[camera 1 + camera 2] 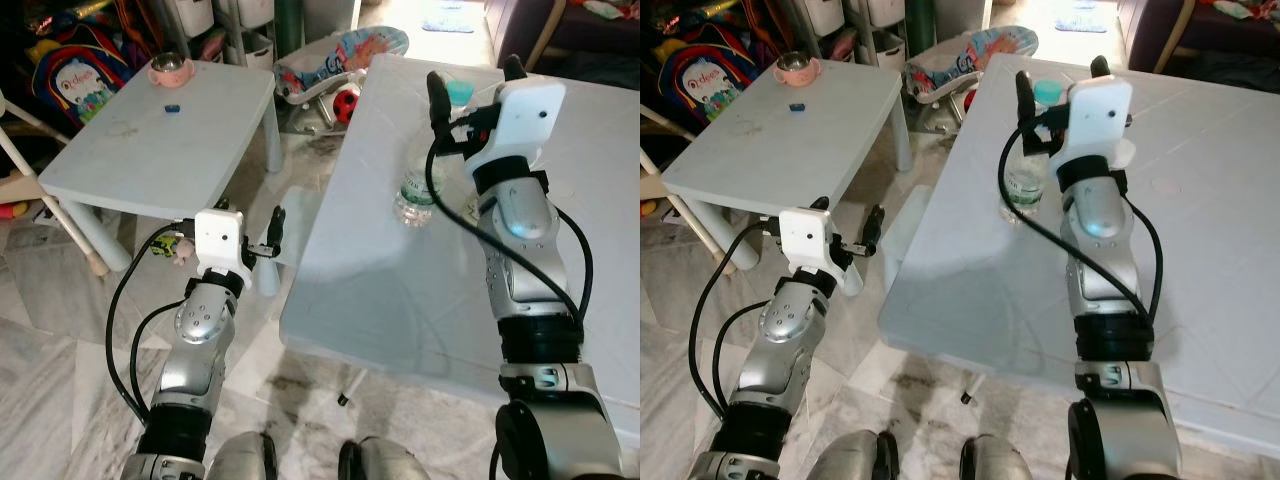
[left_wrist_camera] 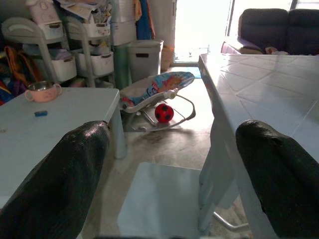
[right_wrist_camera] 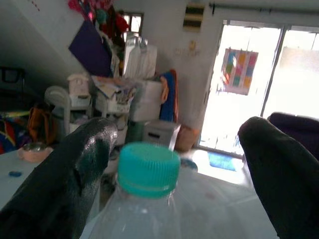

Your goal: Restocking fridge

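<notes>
On the white table [image 1: 400, 290], the right tool [image 1: 472, 85] spreads open around a half-hidden bottle [image 1: 415, 190].

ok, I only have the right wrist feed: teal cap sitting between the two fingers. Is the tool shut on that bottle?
Observer: No. The right tool is open, its fingers either side of the water bottle, which stands upright on the white table.
Operator: Near an edge?
Observer: Towards the table's left side, but set in from the edge.
Operator: Left arm?
Observer: The left tool is open, low beside that table, over the floor.
</notes>
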